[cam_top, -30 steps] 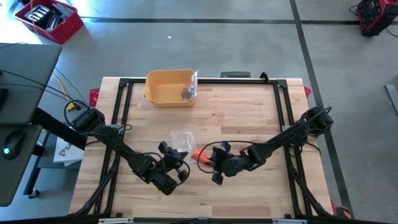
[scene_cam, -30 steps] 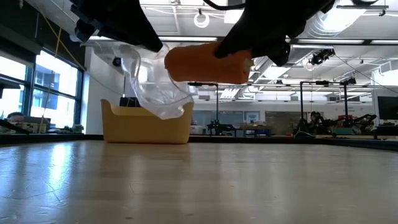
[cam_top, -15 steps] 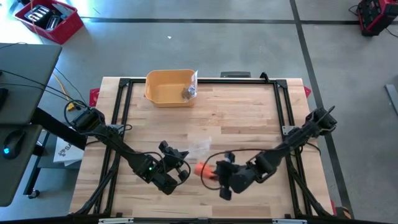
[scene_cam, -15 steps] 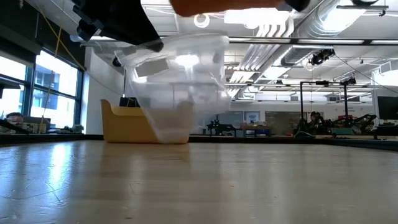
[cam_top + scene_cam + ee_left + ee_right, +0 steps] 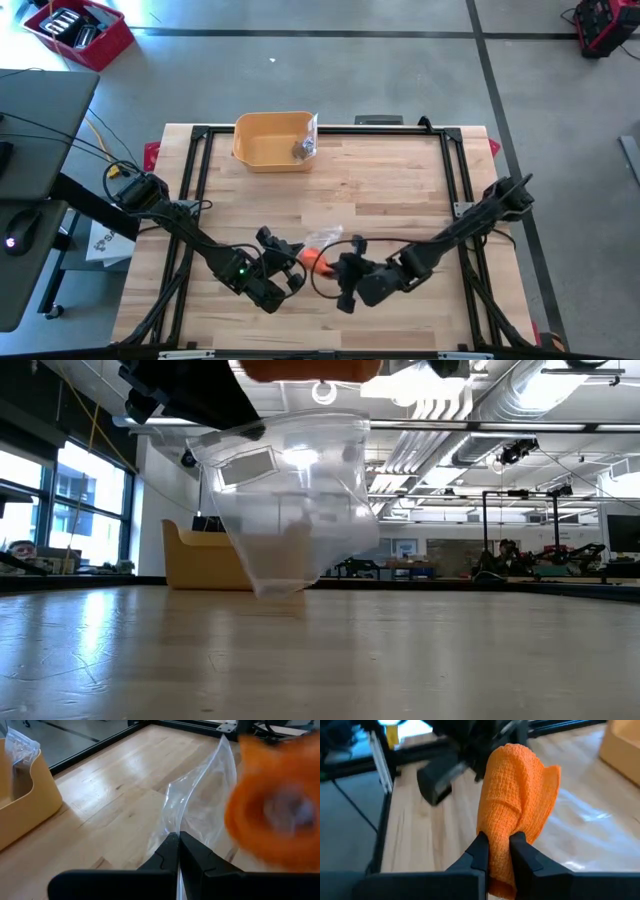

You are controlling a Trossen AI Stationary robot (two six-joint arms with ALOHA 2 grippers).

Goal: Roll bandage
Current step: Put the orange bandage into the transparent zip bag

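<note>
A pale wooden table (image 5: 400, 180) with long plank grain and a black metal frame fills the overhead picture, both dark arms reaching toward its near middle. At the far edge sits a smooth yellow plastic bin (image 5: 270, 140) with rounded corners, a crinkled clear packet (image 5: 305, 142) leaning inside its right wall. A clear plastic bag (image 5: 290, 500), thin, glossy and creased, hangs open above the wood; the left gripper (image 5: 178, 851) has its two fingers pressed together on the bag's edge. The right gripper (image 5: 498, 851) is clamped on the orange bandage roll (image 5: 515, 795), a soft crepe cylinder with a fine woven grid, held in the air just beside the bag's mouth.

Only the table-level camera shows the bag hanging clear of the surface, with a white label (image 5: 248, 465) on its side. Only the right wrist camera resolves the bandage's weave; in the left wrist camera the roll is an orange blur. From overhead, the bag is barely a sheen beside the small orange spot.
</note>
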